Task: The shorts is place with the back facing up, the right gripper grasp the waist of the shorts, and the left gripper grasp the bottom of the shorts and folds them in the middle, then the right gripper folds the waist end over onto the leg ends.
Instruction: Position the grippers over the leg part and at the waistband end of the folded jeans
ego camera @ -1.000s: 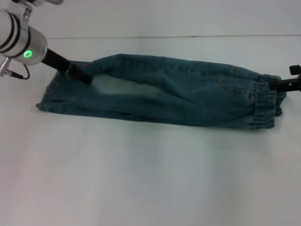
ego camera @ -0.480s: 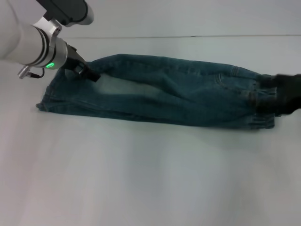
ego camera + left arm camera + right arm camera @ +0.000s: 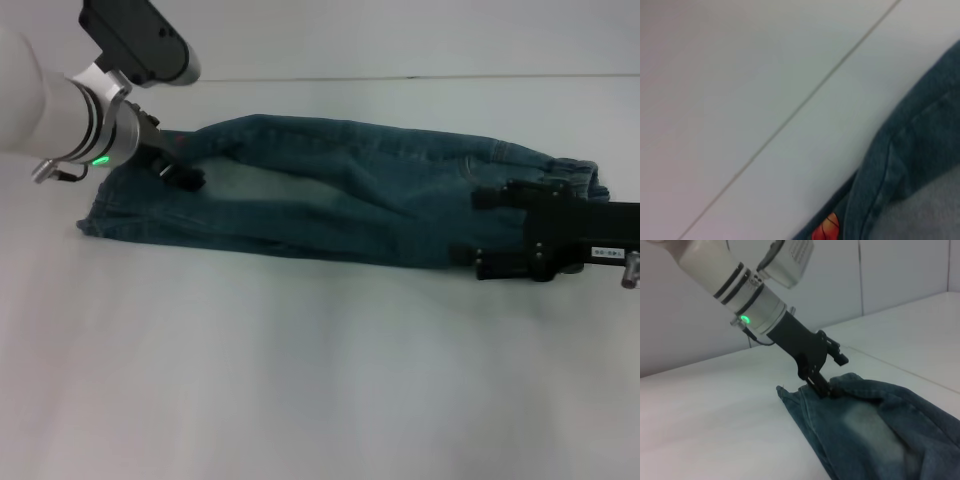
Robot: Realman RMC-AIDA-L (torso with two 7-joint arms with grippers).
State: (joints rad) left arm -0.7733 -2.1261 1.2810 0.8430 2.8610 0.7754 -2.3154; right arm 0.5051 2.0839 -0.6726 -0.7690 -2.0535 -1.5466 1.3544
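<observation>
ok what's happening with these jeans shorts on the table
A two-armed robot is folding a pair of denim shorts that lie stretched across a white table. The left gripper is down on the leg end at the robot's left, where the fabric is bunched up. The right gripper reaches in over the waist end at the robot's right. The shorts already look doubled lengthwise; the waist has not yet been folded over onto the legs.

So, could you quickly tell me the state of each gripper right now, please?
Left gripper: open over the denim shorts at the leg end.
Right gripper: open over the waist end, holding nothing.
</observation>
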